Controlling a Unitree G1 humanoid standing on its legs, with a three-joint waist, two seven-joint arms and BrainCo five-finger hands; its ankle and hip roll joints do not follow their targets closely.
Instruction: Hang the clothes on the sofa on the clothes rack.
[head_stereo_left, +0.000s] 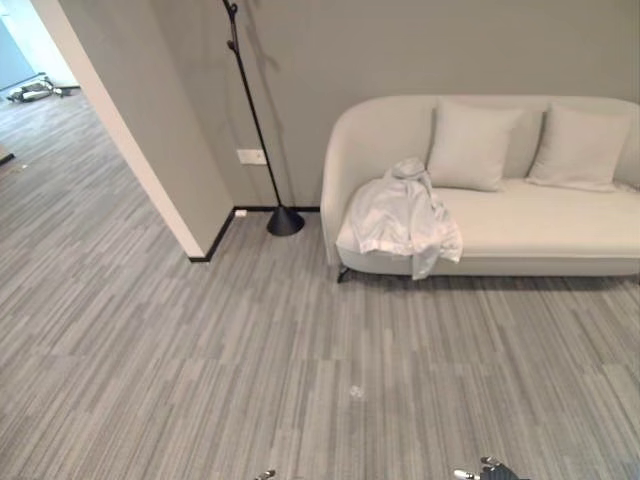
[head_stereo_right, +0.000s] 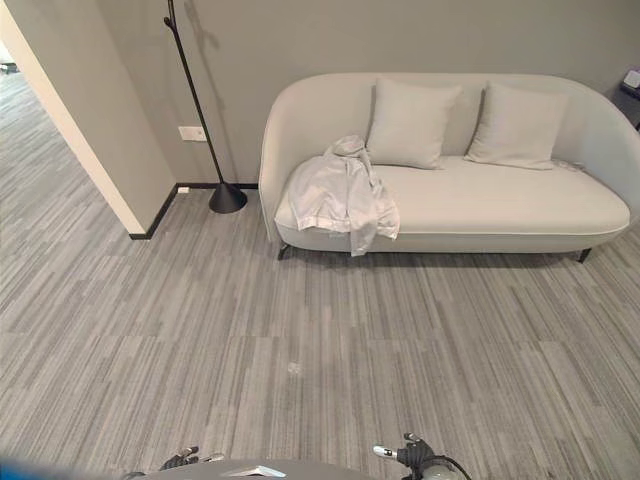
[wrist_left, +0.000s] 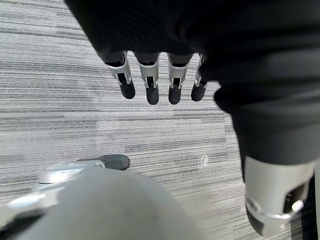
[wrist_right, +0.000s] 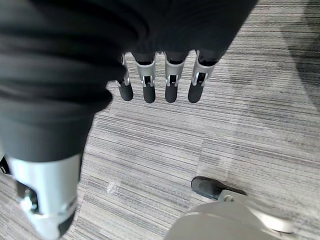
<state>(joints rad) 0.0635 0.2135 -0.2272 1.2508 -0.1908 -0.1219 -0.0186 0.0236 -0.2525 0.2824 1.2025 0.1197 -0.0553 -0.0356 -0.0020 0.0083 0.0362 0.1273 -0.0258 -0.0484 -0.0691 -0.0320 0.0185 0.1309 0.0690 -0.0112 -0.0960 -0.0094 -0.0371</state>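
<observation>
Both hands hang low at the bottom of the frame: left hand (wrist_left: 150, 75) and right hand (wrist_right: 160, 75), fingers straight and relaxed over the grey floor (head_stereo_left: 200, 350), holding nothing. Well beyond them, right of centre, the white garment (head_stereo_left: 402, 216) lies crumpled on the sofa (head_stereo_left: 540, 225) seat's left end, draping down its front edge. Furthest back, upper left, the black clothes rack (head_stereo_left: 255, 120) stands upright beside the sofa.

A white garment (head_stereo_right: 338, 192) and two cushions (head_stereo_right: 410, 122) lie on the sofa (head_stereo_right: 500, 210).
</observation>
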